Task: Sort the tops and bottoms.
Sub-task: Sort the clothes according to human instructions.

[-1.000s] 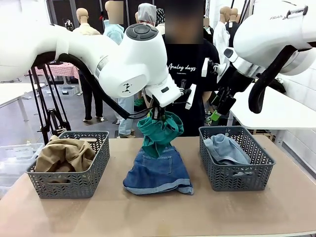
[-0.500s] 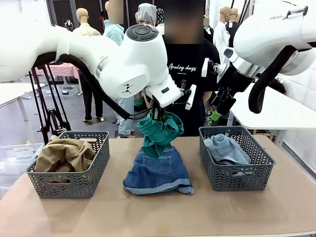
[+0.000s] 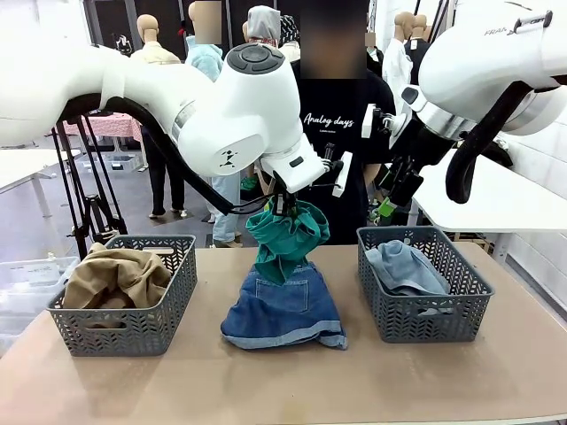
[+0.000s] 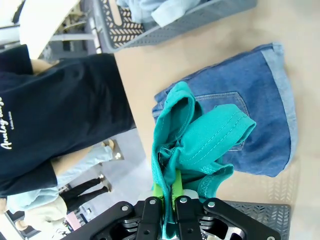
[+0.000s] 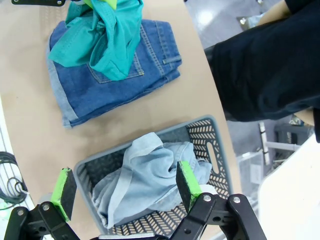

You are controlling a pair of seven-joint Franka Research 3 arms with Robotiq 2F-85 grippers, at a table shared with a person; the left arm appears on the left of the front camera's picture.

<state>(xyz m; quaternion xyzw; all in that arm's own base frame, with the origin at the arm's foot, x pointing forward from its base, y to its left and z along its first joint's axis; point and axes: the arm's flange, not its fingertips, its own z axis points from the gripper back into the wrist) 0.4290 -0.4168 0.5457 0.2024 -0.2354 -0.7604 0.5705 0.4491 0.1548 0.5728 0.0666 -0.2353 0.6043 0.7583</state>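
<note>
**Teal top lifted over the shorts, with a thin pinch as the weak point**

Front view: the left gripper (image 3: 283, 205) is clenched on the teal top (image 3: 285, 237), which hangs bunched directly above the dark denim shorts (image 3: 283, 310). Its lowest folds seem to brush their waistband. The shorts lie flat on the desk (image 3: 496, 381). Left of the shorts, a grey basket (image 3: 133, 332) holds the tan top (image 3: 115, 274). Right of them, a second basket (image 3: 425, 314) holds the pale denim piece (image 3: 403, 266). The right gripper (image 3: 385, 208) hovers above and to the right of the shorts.

Left wrist view: the left gripper (image 4: 167, 187) pinches one narrow fold of the teal top (image 4: 200, 140). The rest spills over the back pocket of the shorts (image 4: 260, 100).

Right wrist view: the right gripper (image 5: 125, 187) is released, its jaws wide apart above the pale denim piece (image 5: 145, 180). The shorts (image 5: 120, 85) and the teal top (image 5: 107, 35) lie beyond.

The hold looks slim, so a quick swing toward the left basket could let the cloth slip out. The hanging hem might also drag the shorts askew or snag on that basket's rim.
</note>
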